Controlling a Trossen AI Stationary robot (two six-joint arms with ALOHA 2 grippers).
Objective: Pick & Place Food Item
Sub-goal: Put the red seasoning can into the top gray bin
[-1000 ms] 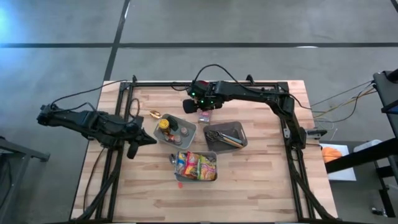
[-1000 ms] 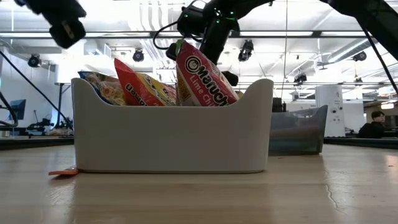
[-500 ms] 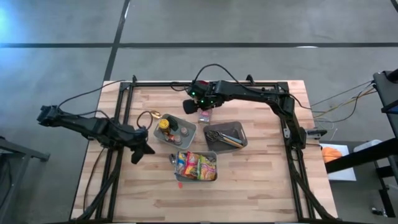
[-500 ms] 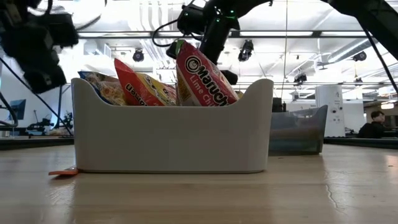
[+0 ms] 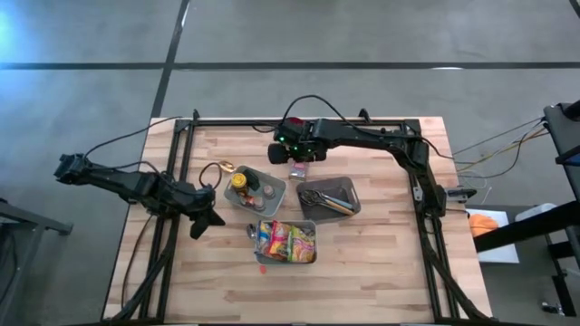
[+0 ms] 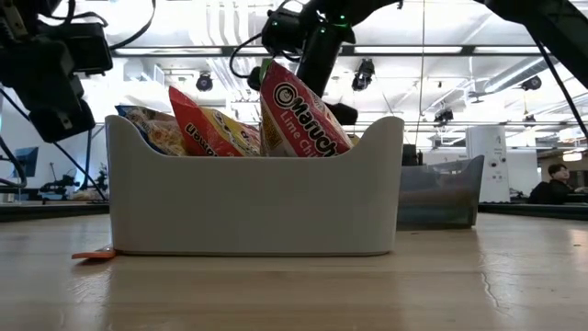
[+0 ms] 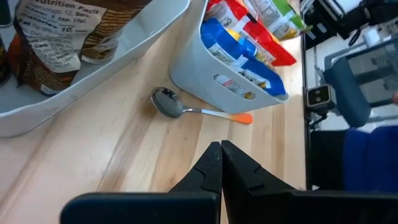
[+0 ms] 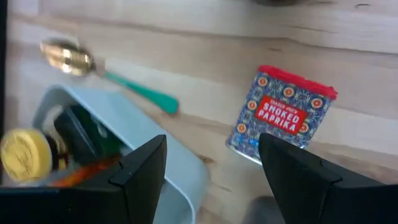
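A blue patterned smoked paprika tin (image 8: 283, 115) with a red lid rests on the wood at the table's far middle (image 5: 297, 170). My right gripper (image 8: 214, 180) hangs just above it (image 5: 294, 156), open, its fingers apart over the tin and touching nothing. My left gripper (image 7: 221, 168) is shut and empty, low over the table's left part (image 5: 207, 222), left of the white bin (image 5: 285, 242) of snack packets. In the low view it shows at the upper left (image 6: 55, 83).
A pale bin (image 5: 254, 188) with jars sits mid-table, a dark grey bin (image 5: 328, 195) with utensils to its right. An orange-tipped metal spoon (image 7: 199, 111) lies beside the white bin (image 7: 230, 62). A gold spoon with a green handle (image 8: 106, 68) lies near the pale bin.
My left gripper has come down toward the table and a little toward the near edge, rolling about its own axis, and stays shut. My right gripper has kept its place, open over the tin.
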